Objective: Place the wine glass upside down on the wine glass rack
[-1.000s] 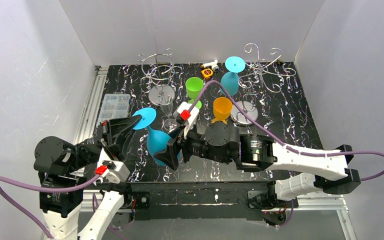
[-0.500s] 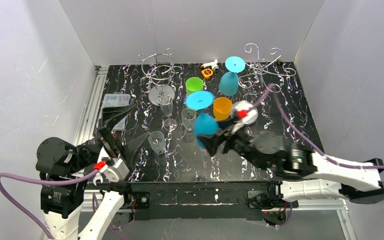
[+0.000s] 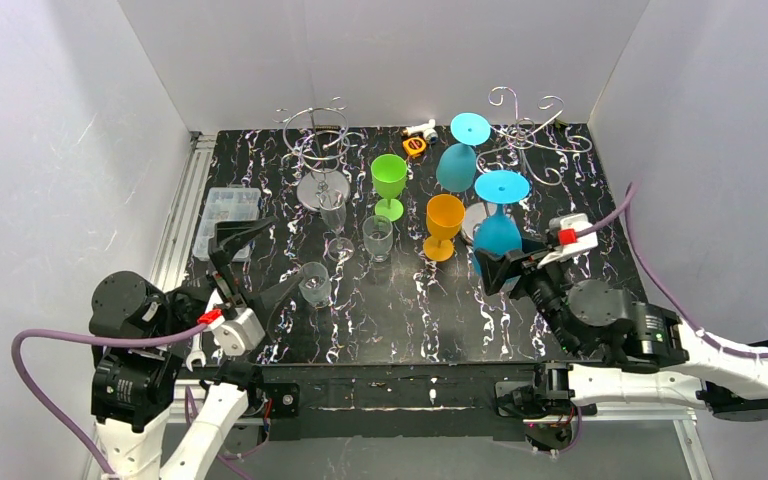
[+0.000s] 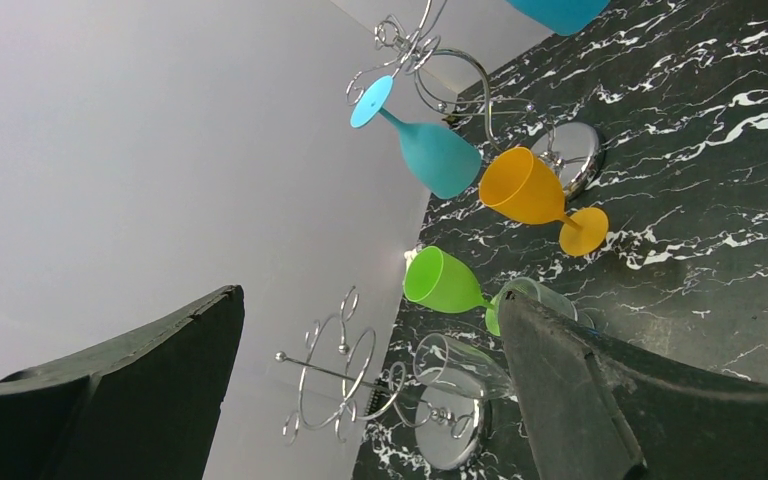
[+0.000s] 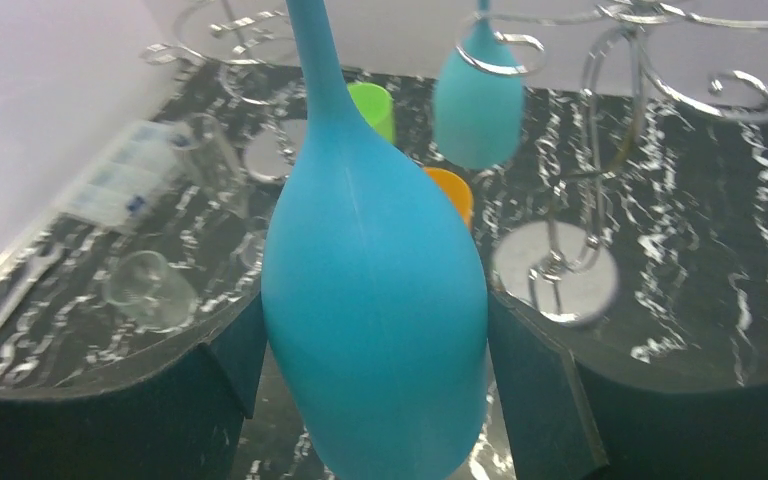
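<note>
While the right gripper (image 3: 505,262) clamps the bowl of the blue wine glass (image 3: 499,228) between its jaws, the glass stands inverted: foot uppermost, rim downward, long axis close to vertical. It is held above the worktop (image 3: 410,310), just on the near side of the right-hand wine glass rack (image 3: 535,140), whose round base the bowl partly covers. In the right wrist view the stem rises to the top edge, where the foot is cut off, and the rim is lost at the lower edge. From above, it cannot be told whether the foot touches any wire arm. A second blue glass (image 3: 457,165) hangs inverted on the same rack. The left gripper (image 3: 260,262), jaws spread wide and empty, sits beside a clear glass (image 3: 313,282).
</note>
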